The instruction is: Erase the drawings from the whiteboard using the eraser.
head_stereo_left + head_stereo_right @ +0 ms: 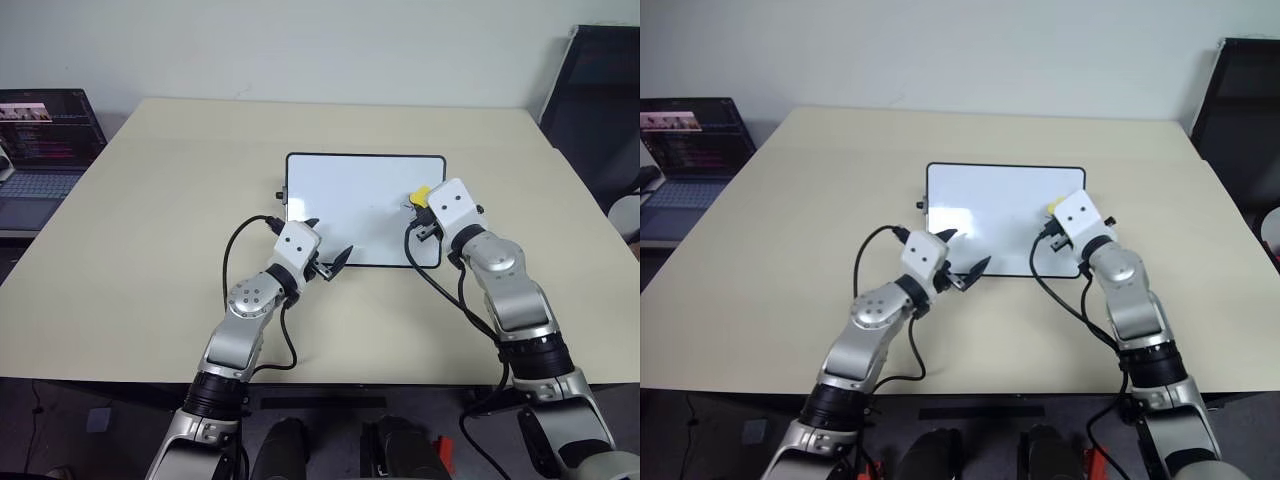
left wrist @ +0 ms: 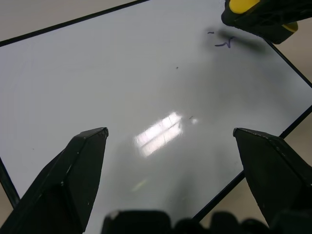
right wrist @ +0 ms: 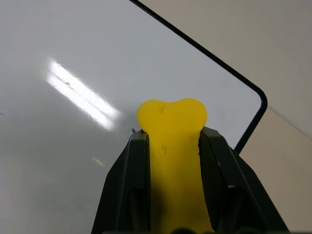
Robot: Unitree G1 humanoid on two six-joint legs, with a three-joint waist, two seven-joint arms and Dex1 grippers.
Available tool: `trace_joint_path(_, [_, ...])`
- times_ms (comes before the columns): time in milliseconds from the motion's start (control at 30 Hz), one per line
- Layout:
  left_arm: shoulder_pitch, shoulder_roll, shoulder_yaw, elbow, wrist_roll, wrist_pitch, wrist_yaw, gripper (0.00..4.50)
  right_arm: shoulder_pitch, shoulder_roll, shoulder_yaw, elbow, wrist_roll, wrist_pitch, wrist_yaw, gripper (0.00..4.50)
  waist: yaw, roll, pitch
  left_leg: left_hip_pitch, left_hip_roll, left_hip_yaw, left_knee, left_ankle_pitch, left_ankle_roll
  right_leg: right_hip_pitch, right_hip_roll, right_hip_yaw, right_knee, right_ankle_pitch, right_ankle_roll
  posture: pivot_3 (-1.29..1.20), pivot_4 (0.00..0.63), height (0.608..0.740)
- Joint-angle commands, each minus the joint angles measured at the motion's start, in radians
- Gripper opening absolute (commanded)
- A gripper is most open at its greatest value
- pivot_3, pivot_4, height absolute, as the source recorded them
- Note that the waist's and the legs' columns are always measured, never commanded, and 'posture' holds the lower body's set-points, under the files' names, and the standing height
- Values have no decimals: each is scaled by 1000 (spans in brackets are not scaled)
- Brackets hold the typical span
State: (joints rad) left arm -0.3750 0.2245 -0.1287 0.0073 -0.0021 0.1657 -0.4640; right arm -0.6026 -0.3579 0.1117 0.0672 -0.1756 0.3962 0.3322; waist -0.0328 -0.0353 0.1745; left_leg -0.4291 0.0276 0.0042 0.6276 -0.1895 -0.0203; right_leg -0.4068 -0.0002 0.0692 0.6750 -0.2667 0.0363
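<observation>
A pale beige table carries a rectangular glossy white whiteboard with a thin black frame, lying flat near the middle. Two robot arms reach over its near edge.

The right hand is pressed tight on a small oblong yellow eraser with a black underside, pinching it between both black fingers so the yellow end sticks out past the fingertips. It is over the right side of the board, close to the right edge. From the right wrist view the eraser points toward the board's rounded far corner, and whether it touches the surface cannot be told.

The left hand has its two black fingers spread wide and empty, at the board's near left portion, just above or at the near frame.

A thin dark marker squiggle shows in the left wrist view, just beside the eraser's black underside. Elsewhere the board looks mostly white, apart from tiny specks too small to make out.

The step in hand appears to be wiping, with the eraser brought up to this squiggle. The next move likely calls for pressing the eraser flat onto the surface and sweeping it across the mark, while the left hand may need to steady the board so it does not slide.

A laptop with a lit screen sits off the table's left side.
</observation>
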Motion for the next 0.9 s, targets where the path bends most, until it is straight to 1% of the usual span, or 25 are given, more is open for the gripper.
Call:
trace_joint_path(33, [-21, -6, -5, -16, -8, -27, 0, 4500, -69, -4, 0, 64, -8, -72, -10, 1018, 0, 0, 0, 0, 0, 0, 0, 0, 0, 0, 0, 0, 0, 0, 0, 0, 150, 740])
trace_joint_path(233, [-4, -1, 0, -39, -6, -18, 5, 4500, -117, -2, 16, 196, -17, -168, -14, 1018, -1, 0, 0, 0, 0, 0, 0, 0, 0, 0, 0, 0, 0, 0, 0, 0, 150, 740])
trace_joint_path(433, [9, 3, 3, -63, -6, -7, 13, 4500, -148, 15, 40, 258, -23, -183, -8, 1018, -4, 0, 0, 0, 0, 0, 0, 0, 0, 0, 0, 0, 1, 0, 0, 0, 150, 740])
trace_joint_path(500, [12, 4, 4, -69, -6, -3, 15, 4500, -130, 25, 53, 239, -27, -169, 3, 1018, -4, 0, 0, 0, 0, 0, 0, 0, 0, 0, 0, 0, 1, 0, 0, 0, 150, 740])
trace_joint_path(700, [34, 12, 7, -100, -6, 11, 26, 4500, 15, 36, 97, 78, -35, -58, 47, 1018, -3, 0, 0, 0, 1, 0, 0, 0, 0, 0, 0, 0, 1, 0, 0, 0, 150, 740])
trace_joint_path(900, [31, 8, 4, -99, -4, 15, 30, 4500, 97, 29, 97, -40, -37, 30, 59, 1018, -1, 0, 0, 2, 1, 0, 2, 0, 0, 1, 0, 0, 2, 0, 1, 0, 150, 740])
